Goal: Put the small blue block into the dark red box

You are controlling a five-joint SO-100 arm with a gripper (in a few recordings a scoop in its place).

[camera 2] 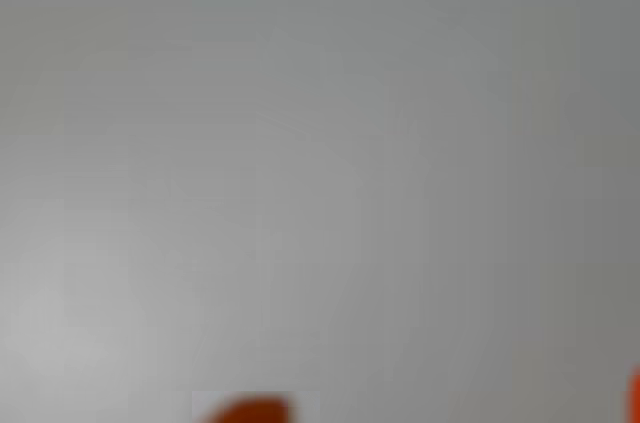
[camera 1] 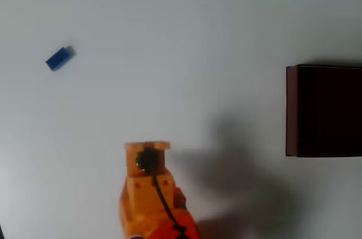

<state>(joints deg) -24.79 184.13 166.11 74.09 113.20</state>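
While the small, bright blue rectangular block with one paler end [camera 1: 59, 59] lay alone on the pale grey table [camera 1: 186, 30], far off at the upper left of the overhead view, the orange arm [camera 1: 148, 191] stood at the bottom middle of that view, well apart from it. The large, square dark red box with thin maroon walls and a very dark inside [camera 1: 324, 110] sat at the right edge of the same view, well apart from both the block and the arm, and nothing could be made out inside it. How far the pincer stood open could not be told: the overhead view showed the arm's upper body from above, and the wrist view was blurred, giving bare table with small orange slivers at its bottom edge [camera 2: 255, 411]. Nothing appeared to be held.

Judged from this, the step in hand was the reach to the block. To do it well, the arm needed to swing left and far across the table, with the pincer opened wide beforehand. Since the block lay slantwise, the wrist would best turn so the fingers closed across its narrow sides, descending straight down so as not to nudge so light a piece away
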